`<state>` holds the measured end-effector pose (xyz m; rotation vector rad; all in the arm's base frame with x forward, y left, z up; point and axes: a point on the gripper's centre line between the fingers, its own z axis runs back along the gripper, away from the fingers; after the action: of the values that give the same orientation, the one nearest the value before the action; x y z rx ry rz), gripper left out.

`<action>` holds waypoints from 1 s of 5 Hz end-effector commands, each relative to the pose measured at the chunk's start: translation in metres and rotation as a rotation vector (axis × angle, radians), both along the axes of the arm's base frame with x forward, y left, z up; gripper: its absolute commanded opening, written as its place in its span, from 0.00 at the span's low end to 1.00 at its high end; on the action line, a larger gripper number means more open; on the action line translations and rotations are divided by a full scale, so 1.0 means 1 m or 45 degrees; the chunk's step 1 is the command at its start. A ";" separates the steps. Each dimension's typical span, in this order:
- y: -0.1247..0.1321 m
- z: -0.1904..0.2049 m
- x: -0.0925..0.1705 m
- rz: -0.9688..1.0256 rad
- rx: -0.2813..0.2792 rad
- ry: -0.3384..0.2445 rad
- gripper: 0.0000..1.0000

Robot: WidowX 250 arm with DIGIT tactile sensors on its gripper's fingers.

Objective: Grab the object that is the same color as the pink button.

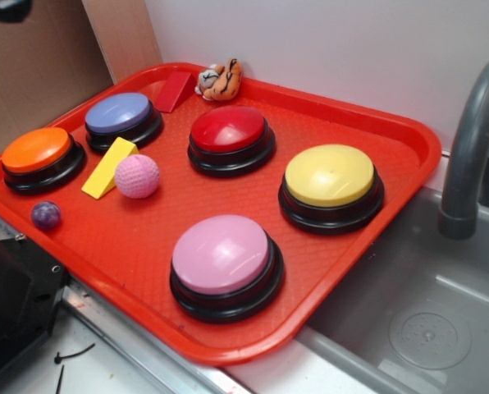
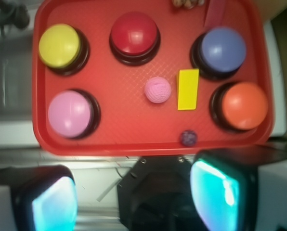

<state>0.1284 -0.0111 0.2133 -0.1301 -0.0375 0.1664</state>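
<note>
A small pink dimpled ball [image 1: 137, 176] [image 2: 158, 90] rests on the red tray [image 1: 335, 271] [image 2: 129, 144], beside a yellow wedge [image 1: 107, 168] [image 2: 188, 89]. The large pink button [image 1: 224, 261] [image 2: 70, 114] stands at the tray's near side. My gripper [image 2: 134, 197] hangs high above, off the tray's edge and over the robot base; it is open, its two teal pads [image 2: 54, 204] wide apart with nothing between them. In the exterior view only a dark bit of the arm shows at the top left.
Orange [image 1: 39, 156], blue-purple [image 1: 121, 117], red [image 1: 230, 135] and yellow [image 1: 331, 182] buttons stand on the tray. A purple marble [image 1: 46, 215] [image 2: 188, 138], a red wedge [image 1: 173, 90] and a small tiger toy [image 1: 220, 80] lie there too. A sink [image 1: 425, 320] with a grey faucet [image 1: 466, 156] is at the right.
</note>
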 end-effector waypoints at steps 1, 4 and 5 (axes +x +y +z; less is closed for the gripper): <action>0.012 -0.036 0.013 0.605 0.018 -0.132 1.00; 0.026 -0.103 0.034 1.075 0.095 -0.260 1.00; 0.023 -0.126 0.047 1.091 0.074 -0.258 1.00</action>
<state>0.1725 0.0093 0.0791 -0.0467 -0.2731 1.0081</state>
